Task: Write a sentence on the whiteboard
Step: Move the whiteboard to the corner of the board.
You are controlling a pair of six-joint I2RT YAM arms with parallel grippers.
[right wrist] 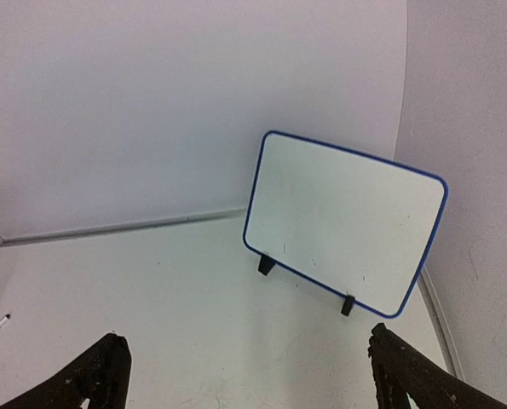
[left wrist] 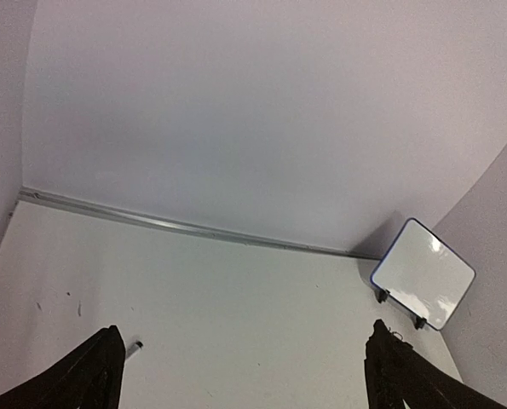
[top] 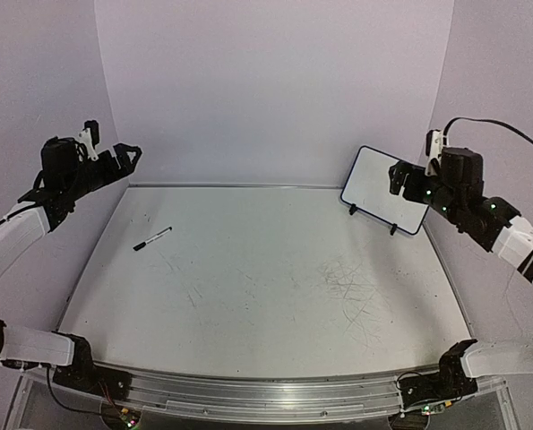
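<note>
**A:** Where does the whiteboard (top: 380,188) stand?

**B:** In the top view it is at about 2 o'clock on the worktop (top: 266,305), in the far right corner near the back wall (top: 275,90). It rests on its two black feet (top: 352,210) and tilts back a little. Its blue frame runs all the way round.

**A:** And its face?

**B:** The right wrist view shows it as plain white with a few tiny specks.

**A:** What is the right gripper (top: 397,176) doing?

**B:** It hangs in the air at the board's 3 o'clock side with its jaws spread wide and nothing between them. In its own camera the two dark fingers (right wrist: 91,379) sit at the bottom corners, and the board is ahead of them, apart. From above the gripper overlaps the board's right edge. That is probably only the angle, as I cannot make out any contact there.

**A:** And the left gripper (top: 132,154)?

**B:** It is raised at about 10 o'clock, over the far left corner of the worktop. It is also parted wide and holds nothing.

**A:** Anything else on the worktop?

**B:** A marker (top: 151,238) lies flat at roughly 10 o'clock from the middle. It is well apart from the board and below the left gripper, which does not touch it.
</note>
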